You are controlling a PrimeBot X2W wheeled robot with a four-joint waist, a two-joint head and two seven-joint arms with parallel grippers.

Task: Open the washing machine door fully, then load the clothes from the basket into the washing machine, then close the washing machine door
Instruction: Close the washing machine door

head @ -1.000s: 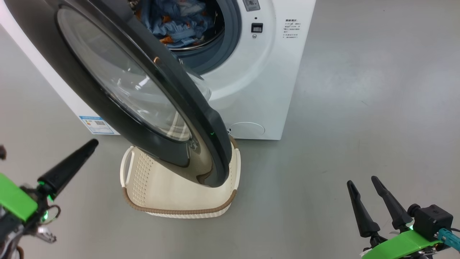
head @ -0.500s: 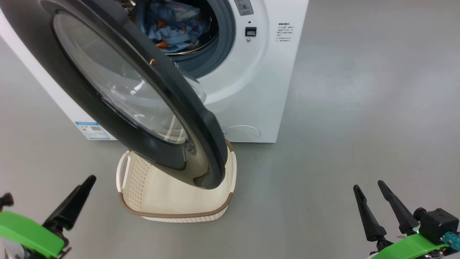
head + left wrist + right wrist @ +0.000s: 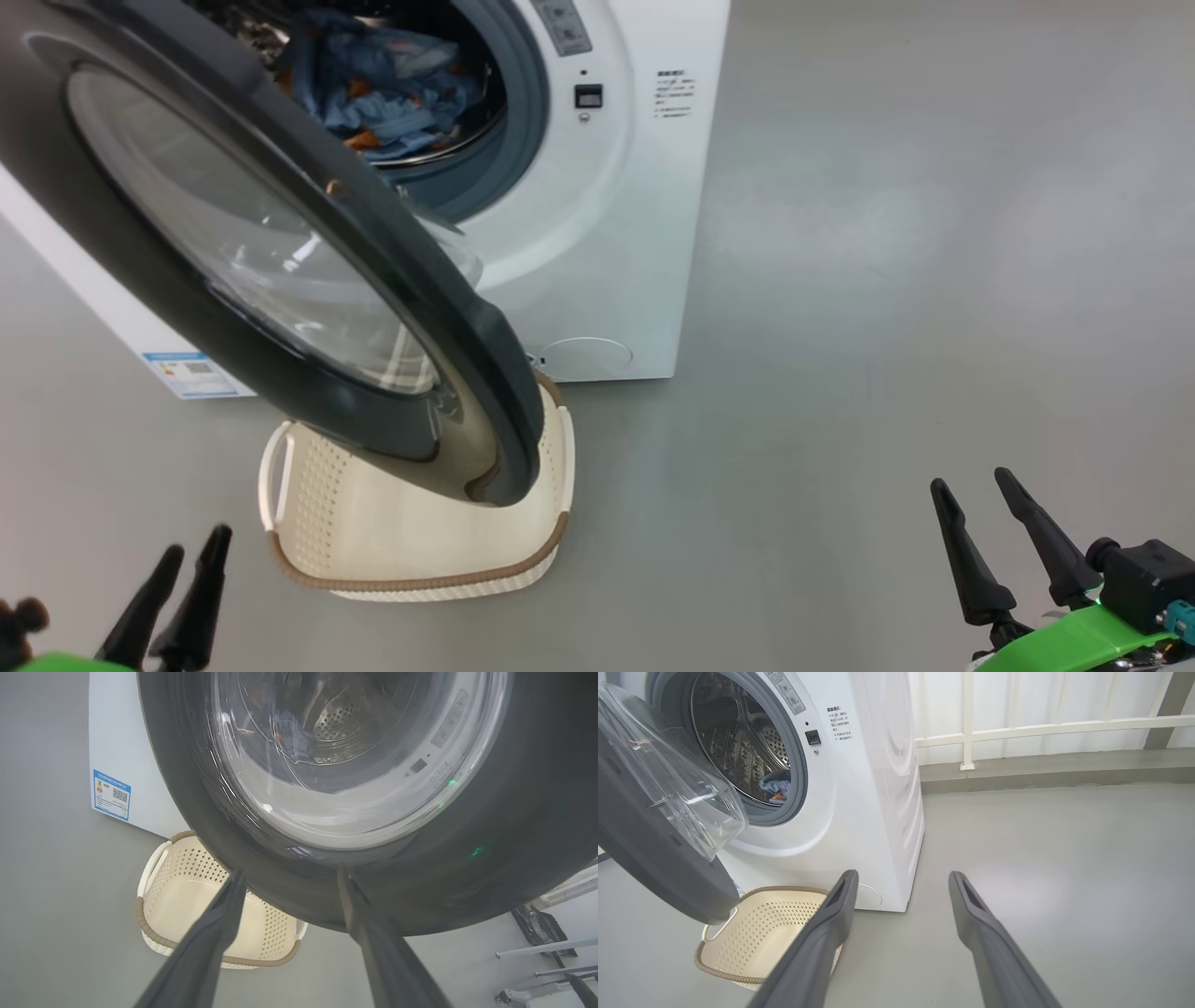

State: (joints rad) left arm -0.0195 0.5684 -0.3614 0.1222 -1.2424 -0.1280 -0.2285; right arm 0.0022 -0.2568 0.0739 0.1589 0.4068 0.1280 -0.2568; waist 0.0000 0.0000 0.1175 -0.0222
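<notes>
Grey flooring is overhung by the washing machine door, met just ahead of the spread, empty left gripper.

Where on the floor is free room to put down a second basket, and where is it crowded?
The grey floor right of the washing machine, down to the right gripper, is bare. So is the strip between the basket and the left gripper. Crowded: under the washing machine door, which hangs over the basket.
</notes>
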